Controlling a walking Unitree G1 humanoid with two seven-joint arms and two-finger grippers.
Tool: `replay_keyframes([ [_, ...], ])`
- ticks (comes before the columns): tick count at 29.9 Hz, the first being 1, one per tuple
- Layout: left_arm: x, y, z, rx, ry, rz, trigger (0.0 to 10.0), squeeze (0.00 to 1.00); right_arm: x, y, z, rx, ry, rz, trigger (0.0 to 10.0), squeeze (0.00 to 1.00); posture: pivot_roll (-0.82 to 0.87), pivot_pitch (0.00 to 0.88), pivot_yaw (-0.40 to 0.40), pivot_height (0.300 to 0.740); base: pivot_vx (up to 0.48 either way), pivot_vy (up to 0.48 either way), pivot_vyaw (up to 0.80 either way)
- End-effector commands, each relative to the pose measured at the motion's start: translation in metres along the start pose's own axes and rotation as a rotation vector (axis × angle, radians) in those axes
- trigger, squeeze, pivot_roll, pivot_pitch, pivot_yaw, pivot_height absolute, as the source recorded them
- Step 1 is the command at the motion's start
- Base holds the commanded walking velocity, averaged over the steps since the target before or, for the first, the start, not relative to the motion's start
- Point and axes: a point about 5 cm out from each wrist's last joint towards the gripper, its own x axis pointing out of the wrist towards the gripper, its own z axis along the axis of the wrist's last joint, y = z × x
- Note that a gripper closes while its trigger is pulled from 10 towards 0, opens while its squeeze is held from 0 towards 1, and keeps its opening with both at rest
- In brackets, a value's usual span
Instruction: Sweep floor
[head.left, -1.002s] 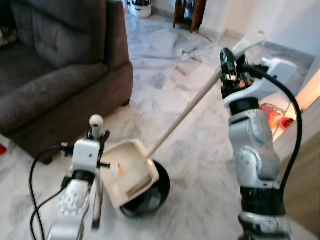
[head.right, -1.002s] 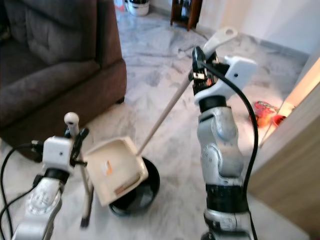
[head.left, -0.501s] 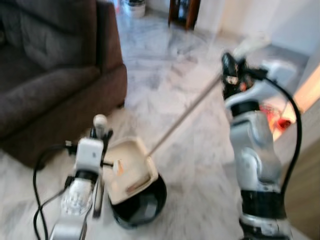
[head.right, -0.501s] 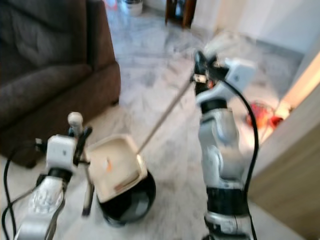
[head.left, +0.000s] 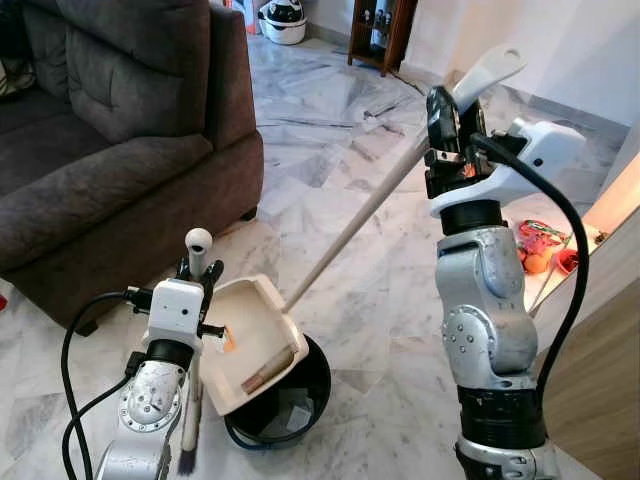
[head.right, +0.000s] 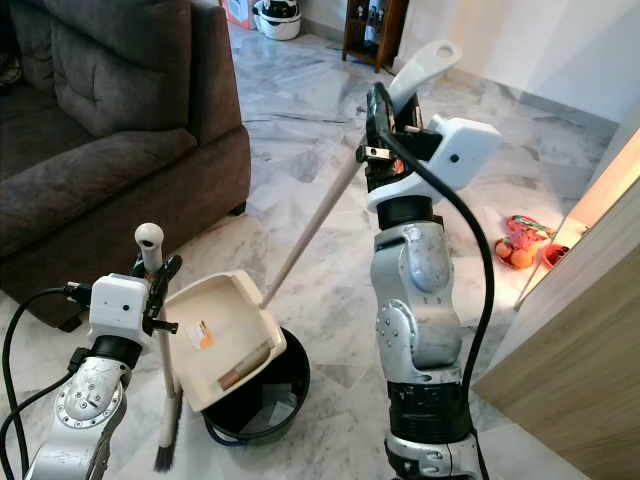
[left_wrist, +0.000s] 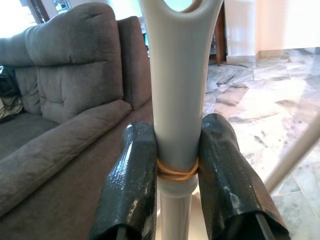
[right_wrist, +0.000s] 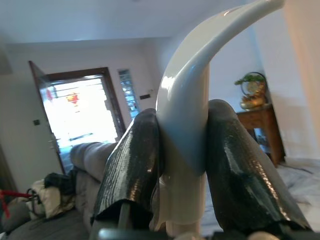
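Note:
My left gripper (head.left: 196, 272) is shut on the pale handle of a long-handled broom, held upright with its dark bristles (head.left: 187, 460) near the floor. In the left wrist view both black fingers (left_wrist: 129, 185) clamp that handle at a rubber band. Higher on the right, my right gripper (head.left: 450, 112) is shut on the curved top of a long white dustpan handle (head.left: 350, 228). The cream dustpan (head.left: 245, 345) hangs tilted over a black bin (head.left: 305, 398), with a brownish scrap lying in its lower edge.
A dark grey sofa (head.left: 100, 130) fills the left side, close to my left arm. A wooden panel (head.left: 600, 370) stands at the right edge. Red and orange items (head.left: 535, 245) lie on the marble floor beside it. A wooden cabinet (head.left: 385, 30) stands far back.
The view swung and blurred, then steadied. The dustpan stays tilted over the bin and both grippers keep their hold; the right arm sits slightly further left in view.

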Motion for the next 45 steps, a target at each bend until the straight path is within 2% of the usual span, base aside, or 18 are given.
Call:
replay_keyframes([
  [1,0.001,0.000,0.009,0.026,-0.053,-0.010,10.0,0.00,-0.001,0.012,0.014,0.010,-0.091,0.031,10.0,0.00,0.07,0.106,-0.029,0.740,0.000,0.000,0.00],
  [2,0.001,0.000,0.009,0.026,-0.053,-0.010,10.0,0.00,-0.001,0.012,0.014,0.010,-0.091,0.031,10.0,0.00,0.07,0.106,-0.029,0.740,0.000,0.000,0.00],
  [5,0.001,0.000,0.009,0.027,-0.055,-0.011,10.0,0.00,-0.004,0.026,0.012,-0.005,-0.097,0.075,10.0,0.00,0.07,0.108,-0.029,0.740,0.000,0.000,0.00],
  [8,0.001,-0.001,0.009,0.026,-0.055,-0.011,10.0,0.00,-0.006,0.031,0.011,-0.017,-0.100,0.095,10.0,0.00,0.07,0.108,-0.030,0.740,0.000,0.000,0.00],
  [12,0.001,-0.001,0.009,0.025,-0.057,-0.012,10.0,0.00,-0.013,0.045,0.004,-0.096,-0.084,0.203,10.0,0.00,0.07,0.109,-0.031,0.740,0.000,0.000,0.00],
  [19,0.001,-0.001,0.010,0.025,-0.057,-0.013,10.0,0.00,-0.019,0.062,0.003,-0.127,-0.099,0.309,10.0,0.00,0.07,0.110,-0.033,0.740,0.000,0.000,0.00],
  [29,0.001,-0.002,0.010,0.037,-0.062,-0.023,10.0,0.00,-0.025,0.076,0.005,-0.086,-0.131,0.339,10.0,0.00,0.07,0.110,-0.033,0.740,0.000,0.000,0.00],
  [33,0.002,-0.002,0.010,0.037,-0.062,-0.024,10.0,0.00,-0.025,0.077,0.008,-0.076,-0.150,0.325,10.0,0.00,0.08,0.106,-0.033,0.740,0.000,0.000,0.00],
  [39,0.002,-0.002,0.010,0.037,-0.064,-0.025,10.0,0.00,-0.024,0.079,0.012,-0.106,-0.188,0.336,10.0,0.00,0.08,0.104,-0.033,0.740,0.000,0.000,0.00],
  [45,0.002,-0.003,0.010,0.036,-0.064,-0.029,10.0,0.00,-0.028,0.089,0.016,-0.162,-0.234,0.405,10.0,0.00,0.08,0.104,-0.033,0.740,0.000,0.000,0.00],
])
